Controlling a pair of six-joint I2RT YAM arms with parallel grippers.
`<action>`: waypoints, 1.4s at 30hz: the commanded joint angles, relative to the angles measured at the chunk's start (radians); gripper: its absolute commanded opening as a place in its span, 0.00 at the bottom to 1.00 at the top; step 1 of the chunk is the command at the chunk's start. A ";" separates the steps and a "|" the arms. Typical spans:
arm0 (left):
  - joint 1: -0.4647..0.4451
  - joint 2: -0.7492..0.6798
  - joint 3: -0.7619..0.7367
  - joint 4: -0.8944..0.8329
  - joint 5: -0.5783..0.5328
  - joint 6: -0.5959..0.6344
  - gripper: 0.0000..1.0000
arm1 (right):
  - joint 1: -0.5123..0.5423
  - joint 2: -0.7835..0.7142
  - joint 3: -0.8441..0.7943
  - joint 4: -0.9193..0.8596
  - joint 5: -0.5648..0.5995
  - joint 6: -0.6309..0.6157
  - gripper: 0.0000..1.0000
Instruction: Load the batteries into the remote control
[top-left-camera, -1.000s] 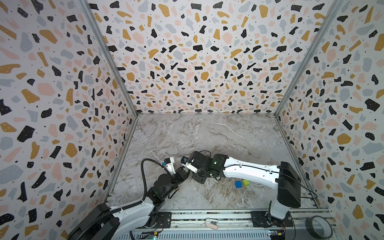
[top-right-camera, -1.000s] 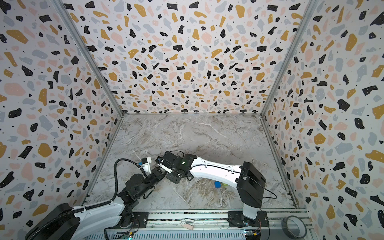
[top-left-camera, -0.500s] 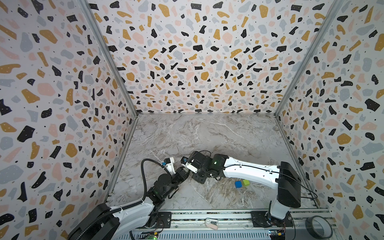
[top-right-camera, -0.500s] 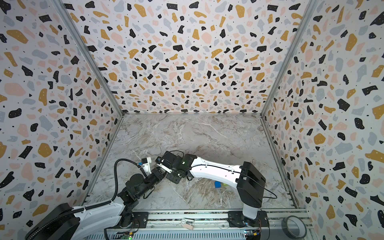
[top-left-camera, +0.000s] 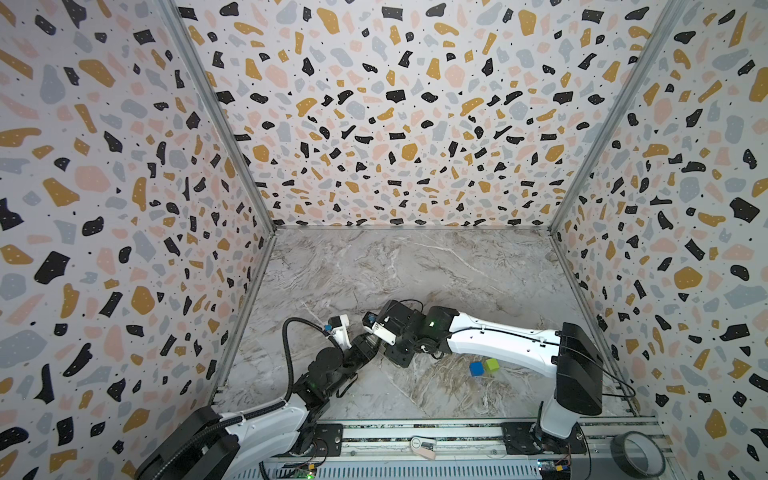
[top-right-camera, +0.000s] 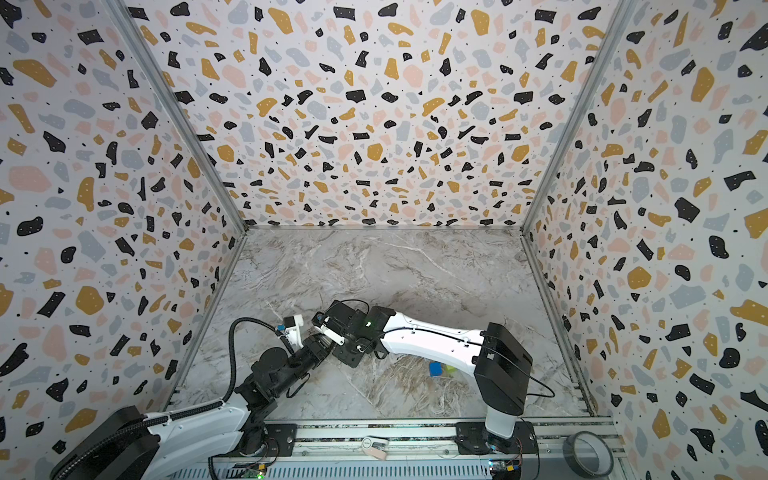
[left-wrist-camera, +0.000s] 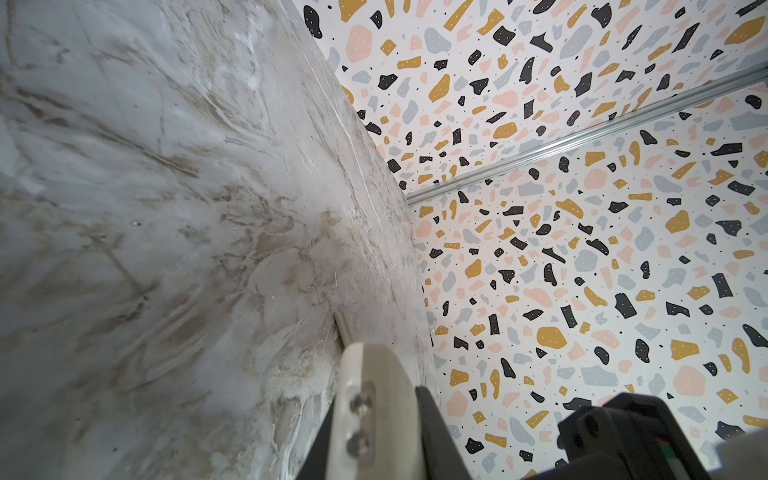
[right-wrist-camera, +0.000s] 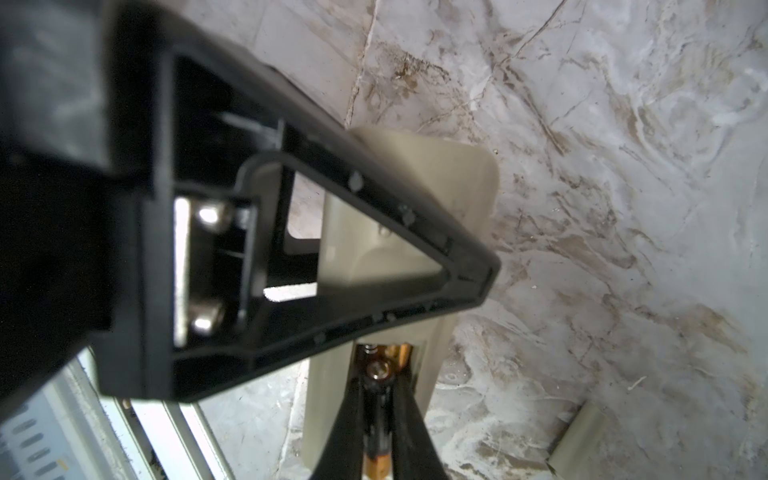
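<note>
Inserting a battery, judged the step in hand | marble table (top-left-camera: 415, 270): lies under the remote control (right-wrist-camera: 453, 183) | left gripper (top-left-camera: 367, 348): closed tight on the remote control, back side up | right gripper (right-wrist-camera: 377, 376): fingers pinched on one battery (right-wrist-camera: 377, 461), its tip at the remote control's open recess (right-wrist-camera: 401, 353) | next: likely lining it lengthwise, pressing down, letting go.

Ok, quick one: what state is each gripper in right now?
Left gripper: shut, clamped on the remote.
Right gripper: shut on a battery, at the remote's open recess.
</note>
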 joint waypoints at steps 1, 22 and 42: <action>-0.008 -0.027 -0.080 0.216 0.008 -0.030 0.00 | 0.031 -0.036 -0.012 0.045 -0.175 0.012 0.18; -0.008 -0.022 -0.076 0.212 -0.003 -0.033 0.00 | 0.016 -0.051 -0.034 0.057 -0.183 0.010 0.06; -0.008 -0.028 -0.080 0.209 -0.005 -0.038 0.00 | 0.016 -0.073 -0.058 0.092 -0.207 0.016 0.20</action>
